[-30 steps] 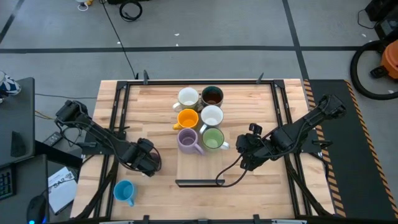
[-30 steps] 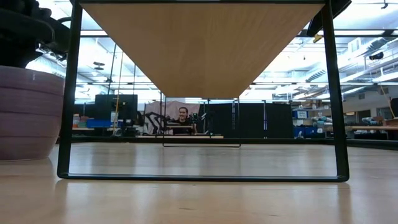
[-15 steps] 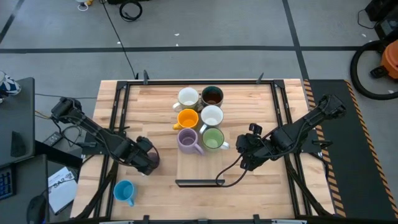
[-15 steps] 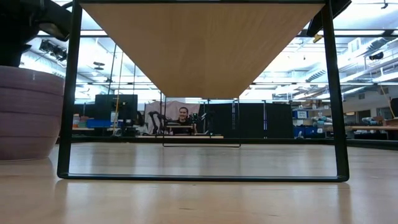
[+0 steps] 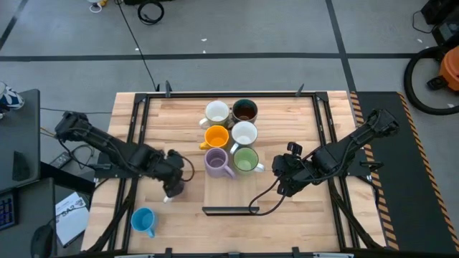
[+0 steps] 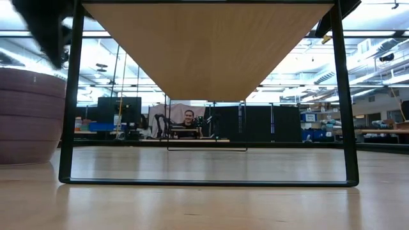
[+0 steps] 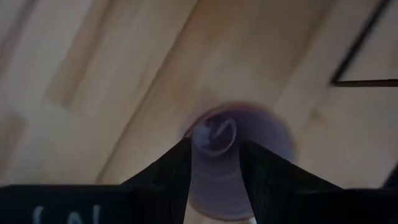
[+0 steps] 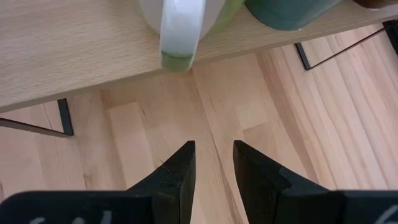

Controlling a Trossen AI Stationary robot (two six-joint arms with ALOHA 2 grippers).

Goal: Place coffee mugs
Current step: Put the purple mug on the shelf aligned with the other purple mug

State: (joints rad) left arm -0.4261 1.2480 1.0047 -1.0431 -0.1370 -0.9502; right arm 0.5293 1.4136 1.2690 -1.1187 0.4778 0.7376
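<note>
My left gripper (image 7: 214,149) hangs open above a lavender mug (image 7: 249,162) and points down at it; its fingers are clear of the rim. That mug (image 6: 25,115) stands upright on its base on the table, left of centre. In the high view the gripper (image 5: 172,189) hides it. Several more mugs stand in a cluster at the middle: white (image 5: 216,112), dark grey (image 5: 244,110), orange (image 5: 216,136), white (image 5: 244,133), lavender (image 5: 216,162), green (image 5: 245,159). A light blue mug (image 5: 143,220) stands at the near left. My right gripper (image 8: 213,155) is open, with nothing between its fingers, beside the green mug's handle (image 8: 178,31).
A raised wooden board on black legs (image 6: 204,51) spans the middle of the table; the green mug stands at its edge. A black cable (image 5: 265,201) runs from the right arm toward the near edge. Bare wood lies at the near right and far left.
My left gripper has risen straight off the lavender mug, rolled about its own axis and drifted a little toward the table's middle. The mug has stayed upright in the same spot on the table. My right arm has kept still.
</note>
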